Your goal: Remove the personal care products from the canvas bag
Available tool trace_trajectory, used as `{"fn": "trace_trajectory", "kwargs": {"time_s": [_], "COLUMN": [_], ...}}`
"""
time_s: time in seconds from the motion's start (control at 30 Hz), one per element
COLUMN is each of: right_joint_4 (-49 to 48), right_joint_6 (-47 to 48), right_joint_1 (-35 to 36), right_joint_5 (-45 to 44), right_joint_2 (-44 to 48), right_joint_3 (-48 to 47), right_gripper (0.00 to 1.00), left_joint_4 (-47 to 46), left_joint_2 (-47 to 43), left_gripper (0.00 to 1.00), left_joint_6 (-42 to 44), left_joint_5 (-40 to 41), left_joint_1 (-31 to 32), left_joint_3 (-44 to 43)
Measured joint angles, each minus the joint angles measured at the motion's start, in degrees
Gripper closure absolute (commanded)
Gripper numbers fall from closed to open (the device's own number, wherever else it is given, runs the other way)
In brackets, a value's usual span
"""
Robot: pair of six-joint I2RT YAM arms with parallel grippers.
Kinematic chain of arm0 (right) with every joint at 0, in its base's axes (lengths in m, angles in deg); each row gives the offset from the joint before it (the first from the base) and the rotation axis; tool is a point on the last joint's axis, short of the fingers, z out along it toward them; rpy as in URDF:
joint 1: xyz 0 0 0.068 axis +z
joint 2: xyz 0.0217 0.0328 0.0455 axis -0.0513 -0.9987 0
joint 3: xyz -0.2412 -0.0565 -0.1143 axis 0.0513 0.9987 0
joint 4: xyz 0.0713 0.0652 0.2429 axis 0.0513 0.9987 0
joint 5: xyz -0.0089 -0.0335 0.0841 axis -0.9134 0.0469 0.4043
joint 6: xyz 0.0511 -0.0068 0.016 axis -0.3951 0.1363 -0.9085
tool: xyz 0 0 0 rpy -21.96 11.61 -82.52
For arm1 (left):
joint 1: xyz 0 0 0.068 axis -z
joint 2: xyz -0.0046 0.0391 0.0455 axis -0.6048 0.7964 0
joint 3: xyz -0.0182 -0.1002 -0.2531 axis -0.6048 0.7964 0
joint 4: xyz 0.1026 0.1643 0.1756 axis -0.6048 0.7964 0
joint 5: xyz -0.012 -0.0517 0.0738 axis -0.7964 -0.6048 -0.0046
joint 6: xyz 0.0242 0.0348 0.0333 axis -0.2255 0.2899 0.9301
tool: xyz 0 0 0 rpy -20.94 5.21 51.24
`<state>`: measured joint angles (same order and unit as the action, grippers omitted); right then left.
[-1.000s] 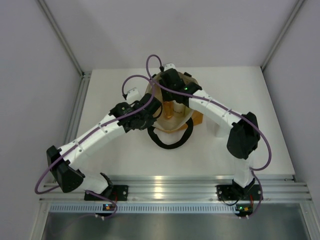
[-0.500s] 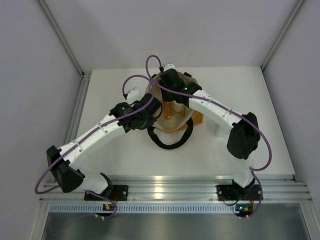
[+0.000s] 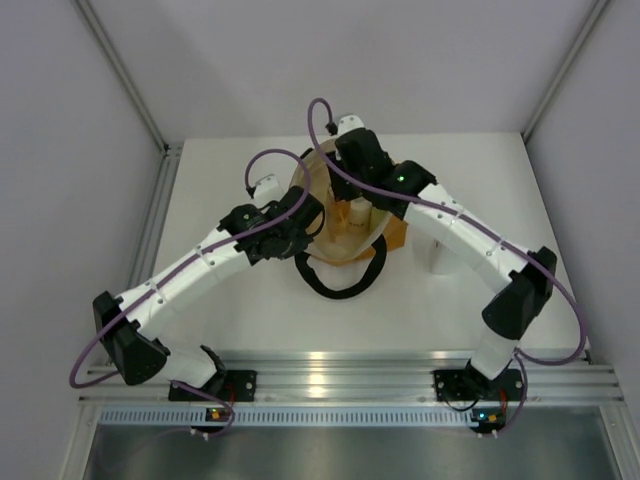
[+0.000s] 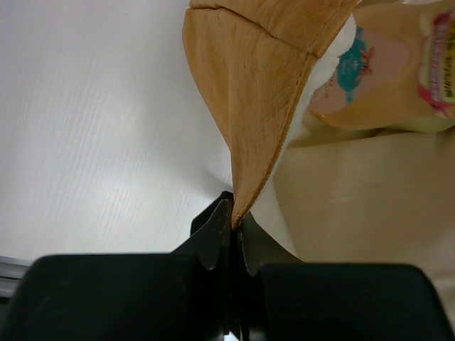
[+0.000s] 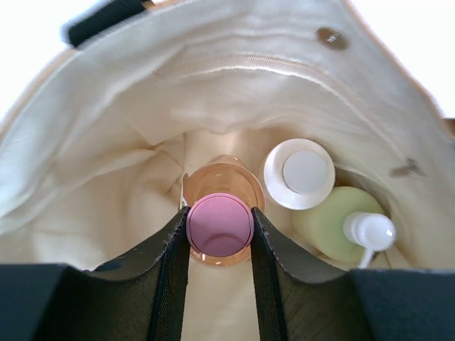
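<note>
The white table (image 3: 250,300) carries the canvas bag (image 3: 338,240) at centre frame of the top view. The bag is mustard-orange outside and cream inside, with its mouth open upward and a black handle (image 3: 335,282) looped toward the lower edge. Both arms cover much of its rim and interior there.

The left gripper (image 4: 231,224) has its jaws pressed together on the bag's left rim fabric. The right gripper (image 5: 219,213) reaches into the opening, its jaws clamped on the pink cap of the orange bottle (image 5: 220,226). That bottle stands cap-first toward the wrist camera, its long axis running straight away, so its body is mostly hidden.

To its right sit the yellow-green bottle (image 5: 328,222), with its white top, and the white jar (image 5: 304,172). In the left wrist view a printed bottle (image 4: 384,85) is cut off at the upper right.
</note>
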<state>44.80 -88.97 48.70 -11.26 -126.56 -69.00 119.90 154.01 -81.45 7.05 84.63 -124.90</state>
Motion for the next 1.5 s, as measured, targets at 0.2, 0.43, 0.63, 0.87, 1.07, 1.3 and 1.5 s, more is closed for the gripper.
{"fn": "trace_trajectory", "kwargs": {"time_s": [0.2,0.43,0.63,0.87,1.07,1.3,1.5], "right_joint_4": [4.0,9.4,12.7,15.3,16.9,17.5,18.3], "right_joint_6": [1.6,4.4,5.0,5.0,5.4,5.1,6.2], "right_joint_1": [0.1,0.2,0.1,-0.2,-2.4,-12.7,-22.1], "right_joint_5": [2.1,3.4,2.7,-0.5,-4.2,-5.0,-5.3], "right_joint_2": [6.0,12.4,17.6,21.4,23.4,26.0,27.6], "right_joint_3": [-3.9,-9.8,-13.2,-17.0,-17.2,-12.0,-8.0], "right_gripper": [1.0,1.0,1.0,1.0,1.0,1.0,1.0], "left_joint_4": [0.0,0.0,0.0,0.0,0.0,0.0,0.0], "left_joint_2": [0.0,0.0,0.0,0.0,0.0,0.1,0.7], "left_gripper": [1.0,1.0,1.0,1.0,1.0,1.0,1.0], "left_joint_6": [0.1,0.1,0.1,0.1,0.1,0.2,0.8], "left_joint_5": [0.2,0.2,0.2,0.1,0.1,0.1,-0.1], "left_joint_1": [0.0,0.0,0.0,0.0,0.0,0.0,0.0], "left_joint_3": [-0.6,-0.6,-0.6,-0.6,-0.6,-0.6,-0.6]}}
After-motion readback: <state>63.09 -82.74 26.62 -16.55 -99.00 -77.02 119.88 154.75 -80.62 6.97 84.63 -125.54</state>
